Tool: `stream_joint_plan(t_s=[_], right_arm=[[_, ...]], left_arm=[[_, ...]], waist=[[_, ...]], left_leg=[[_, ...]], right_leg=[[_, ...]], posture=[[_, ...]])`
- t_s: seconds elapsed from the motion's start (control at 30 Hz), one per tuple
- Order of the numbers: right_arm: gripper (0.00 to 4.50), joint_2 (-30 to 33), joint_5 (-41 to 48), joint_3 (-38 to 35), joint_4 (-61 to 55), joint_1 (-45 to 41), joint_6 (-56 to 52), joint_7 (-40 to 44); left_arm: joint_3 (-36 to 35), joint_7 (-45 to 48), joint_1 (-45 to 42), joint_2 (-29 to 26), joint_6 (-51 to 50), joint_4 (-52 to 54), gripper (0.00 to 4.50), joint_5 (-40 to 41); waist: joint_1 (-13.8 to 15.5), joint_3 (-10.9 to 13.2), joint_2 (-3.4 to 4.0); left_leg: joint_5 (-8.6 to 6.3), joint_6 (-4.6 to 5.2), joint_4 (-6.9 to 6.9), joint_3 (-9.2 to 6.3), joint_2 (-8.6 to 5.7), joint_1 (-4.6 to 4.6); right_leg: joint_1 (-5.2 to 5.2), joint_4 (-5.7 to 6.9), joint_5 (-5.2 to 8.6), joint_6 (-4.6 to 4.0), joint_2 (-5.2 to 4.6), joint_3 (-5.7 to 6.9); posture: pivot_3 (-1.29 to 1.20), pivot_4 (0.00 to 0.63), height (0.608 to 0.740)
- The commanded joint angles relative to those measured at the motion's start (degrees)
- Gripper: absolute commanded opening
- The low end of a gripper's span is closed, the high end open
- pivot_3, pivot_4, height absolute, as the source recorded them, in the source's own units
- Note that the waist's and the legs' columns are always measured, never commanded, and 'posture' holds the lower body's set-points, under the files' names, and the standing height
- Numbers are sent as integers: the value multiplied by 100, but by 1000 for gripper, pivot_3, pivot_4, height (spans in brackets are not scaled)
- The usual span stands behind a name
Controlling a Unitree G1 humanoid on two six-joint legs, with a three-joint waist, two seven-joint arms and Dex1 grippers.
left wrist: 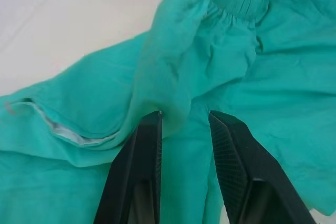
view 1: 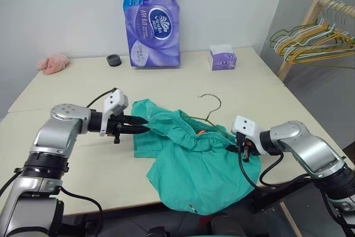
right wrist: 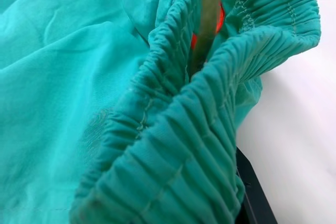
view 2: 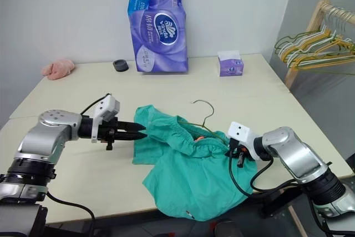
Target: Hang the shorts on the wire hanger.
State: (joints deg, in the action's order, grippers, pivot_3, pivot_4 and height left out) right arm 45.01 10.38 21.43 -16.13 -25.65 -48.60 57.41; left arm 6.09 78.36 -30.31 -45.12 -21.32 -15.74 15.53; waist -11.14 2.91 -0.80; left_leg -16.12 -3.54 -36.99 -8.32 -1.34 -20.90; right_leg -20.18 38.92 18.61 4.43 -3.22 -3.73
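**Gripping waistband on the right, left fingers parted at the cloth**

Lying crumpled near the front edge of the table (view 1: 66, 81), the shorts (view 1: 199, 170) spill partly over that edge. The wire hanger (view 1: 211, 112) sits inside the waistband: hook and neck stick out toward the back of the table, parts of both shoulders show too, the rest is buried under cloth. In the right wrist view an olive wire runs down between two gathered folds of elastic, with a bit of orange showing behind it.

Left gripper (view 1: 145, 125) points slantwise down at the shorts' left side. Its fingers (left wrist: 142, 182) stand a narrow gap apart, a fold of teal cloth at the tips between them; can't tell if that fold is touching the pads, nothing clamped.

Right gripper (view 1: 236, 148) is at the right end of the waistband, jaws closed, gathered elastic bunched over the fingers in its wrist view. Reads as pinching the waistband.

Back of the table: purple tissue pack (view 1: 152, 23) upright against the wall, small purple tissue box (view 1: 223, 58) to its right, black round object (view 1: 114, 60) to its left, pink cloth (view 1: 53, 62) at far left. Wooden rack (view 1: 310, 20) off the right side carries bunched hangers (view 1: 310, 43).
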Motion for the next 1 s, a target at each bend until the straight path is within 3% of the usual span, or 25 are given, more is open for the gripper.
stream_joint_plan(t_s=[0.03,0.2,0.57,1.0], right_arm=[[93,107,54,-190,-232,-21,78,15],[93,255,61,-189,-388,44,123,68],[93,561,212,-369,-736,258,79,89],[93,1205,456,-720,-1086,686,90,234]], left_arm=[[79,-329,-110,210,583,-254,1448,-323],[-26,-726,-421,539,1091,-995,1448,-519],[-144,-399,-361,552,1001,-1114,75,-318],[-111,-976,-528,710,1697,-1646,75,-701]], waist=[[-5,0,0],[-7,-1,-1],[-21,-1,-1],[-15,-1,-1]], left_leg=[[0,0,0,0,0,0],[0,0,0,0,1,-2],[0,0,0,0,1,-2],[0,0,0,2,1,-2]], right_leg=[[0,0,0,0,0,-1],[-3,-1,0,0,0,1],[-2,0,0,0,-3,1],[0,-2,0,0,-4,1]], posture=[[-212,4,740],[-215,4,740],[-227,4,740],[-233,12,740]])
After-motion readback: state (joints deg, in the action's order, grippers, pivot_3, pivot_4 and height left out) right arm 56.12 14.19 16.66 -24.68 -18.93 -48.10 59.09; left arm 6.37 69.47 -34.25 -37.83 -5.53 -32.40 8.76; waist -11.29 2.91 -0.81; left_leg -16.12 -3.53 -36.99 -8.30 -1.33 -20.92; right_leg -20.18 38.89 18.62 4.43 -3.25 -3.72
